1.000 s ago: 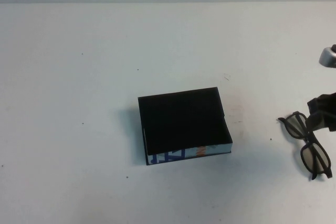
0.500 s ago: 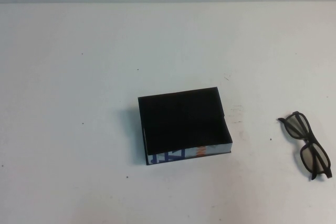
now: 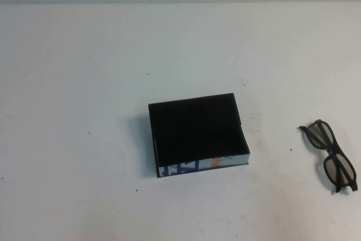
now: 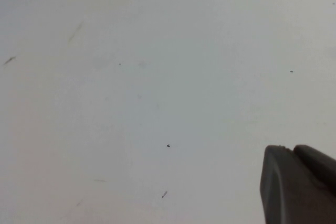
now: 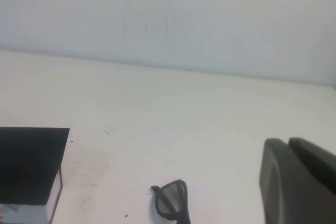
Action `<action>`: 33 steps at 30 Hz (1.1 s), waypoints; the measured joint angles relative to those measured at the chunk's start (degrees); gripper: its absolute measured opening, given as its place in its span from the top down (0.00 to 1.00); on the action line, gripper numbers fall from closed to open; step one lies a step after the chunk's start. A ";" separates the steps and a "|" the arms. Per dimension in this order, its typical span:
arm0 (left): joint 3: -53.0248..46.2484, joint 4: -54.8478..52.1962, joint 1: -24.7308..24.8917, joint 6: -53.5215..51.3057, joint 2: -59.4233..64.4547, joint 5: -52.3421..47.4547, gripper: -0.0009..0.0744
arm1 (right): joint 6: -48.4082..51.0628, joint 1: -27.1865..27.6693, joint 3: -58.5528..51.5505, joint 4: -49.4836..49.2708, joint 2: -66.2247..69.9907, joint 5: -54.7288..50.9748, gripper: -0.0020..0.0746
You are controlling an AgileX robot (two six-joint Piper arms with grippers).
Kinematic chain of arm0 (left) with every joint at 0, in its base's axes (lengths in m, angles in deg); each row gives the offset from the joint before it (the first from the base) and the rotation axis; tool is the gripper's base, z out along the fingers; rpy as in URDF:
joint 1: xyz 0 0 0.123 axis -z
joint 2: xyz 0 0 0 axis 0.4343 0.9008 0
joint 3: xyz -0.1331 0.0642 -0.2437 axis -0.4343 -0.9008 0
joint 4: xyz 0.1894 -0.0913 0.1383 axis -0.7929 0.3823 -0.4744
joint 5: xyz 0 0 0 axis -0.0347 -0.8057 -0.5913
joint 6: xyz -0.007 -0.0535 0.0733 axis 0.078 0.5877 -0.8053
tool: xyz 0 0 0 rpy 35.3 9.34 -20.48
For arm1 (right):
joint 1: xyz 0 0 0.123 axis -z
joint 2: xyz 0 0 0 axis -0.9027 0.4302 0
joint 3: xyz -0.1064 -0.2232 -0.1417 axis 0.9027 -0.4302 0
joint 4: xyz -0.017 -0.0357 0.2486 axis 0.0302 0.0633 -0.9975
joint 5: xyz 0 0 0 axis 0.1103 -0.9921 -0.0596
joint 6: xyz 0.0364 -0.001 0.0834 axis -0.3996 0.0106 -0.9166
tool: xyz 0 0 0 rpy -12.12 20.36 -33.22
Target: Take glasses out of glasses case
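A white table [image 3: 84, 55] fills the high view. Nearest, at its right edge, lie the glasses [image 3: 331, 154], out of the glasses case [image 3: 196, 134] mid-table. The left gripper [image 4: 299, 184] hangs above bare tabletop; the right gripper [image 5: 298, 181] is raised, overlooking both; the fingers of each are closed.

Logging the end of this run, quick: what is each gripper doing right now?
Left gripper: over bare table, holding nothing; shut.
Right gripper: up off the table near the glasses, holding nothing; shut.
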 joint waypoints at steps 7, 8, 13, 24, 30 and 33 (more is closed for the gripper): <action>0.00 0.00 0.00 0.00 0.00 0.00 0.99 | -5.39 0.00 -6.91 3.10 3.75 10.33 0.99; 0.00 0.00 0.00 0.00 0.00 0.00 0.99 | -7.62 0.00 -8.96 3.96 3.75 12.56 0.99; 0.00 0.00 0.00 0.00 0.00 0.00 0.99 | -11.95 0.00 -16.63 5.12 0.68 15.82 0.99; 0.00 0.00 0.00 0.00 0.00 0.00 0.99 | -21.53 0.00 -18.26 6.11 -3.69 5.22 0.99; 0.00 0.00 0.00 0.00 0.00 0.00 0.99 | -25.14 0.00 -18.26 6.20 -3.69 4.85 0.99; 0.00 0.00 0.00 0.00 0.00 0.00 0.99 | -24.45 0.00 -18.26 6.20 -3.69 4.85 0.99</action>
